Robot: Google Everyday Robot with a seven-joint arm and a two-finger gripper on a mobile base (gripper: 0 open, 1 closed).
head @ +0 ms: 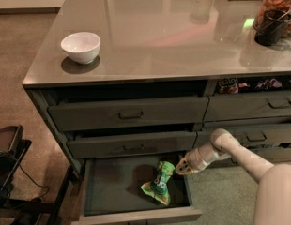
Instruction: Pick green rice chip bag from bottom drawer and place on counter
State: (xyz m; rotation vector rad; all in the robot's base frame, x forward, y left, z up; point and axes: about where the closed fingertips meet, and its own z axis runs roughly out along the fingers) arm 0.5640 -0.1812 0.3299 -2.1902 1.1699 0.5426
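Bottom drawer (112, 184), wide, shallow, dark grey-green: pulled open, dark floor exposed. Small bright green foil rice chip bag (159, 185) lies crumpled on that floor, right of centre, near the drawer's right wall (upper end pointing toward the arm).

Gripper (179, 168), on the pale tubular arm (230, 146) entering from the right: positioned over the drawer's right rear corner, tip just beside the bag's upper end. Contact with the bag cannot be confirmed, but the gripper is closed.

Glossy grey-brown reflective counter (159, 36): carries a round white bowl (80, 46) near its left front corner. The two handled drawers (130, 114) above stand slightly ajar.
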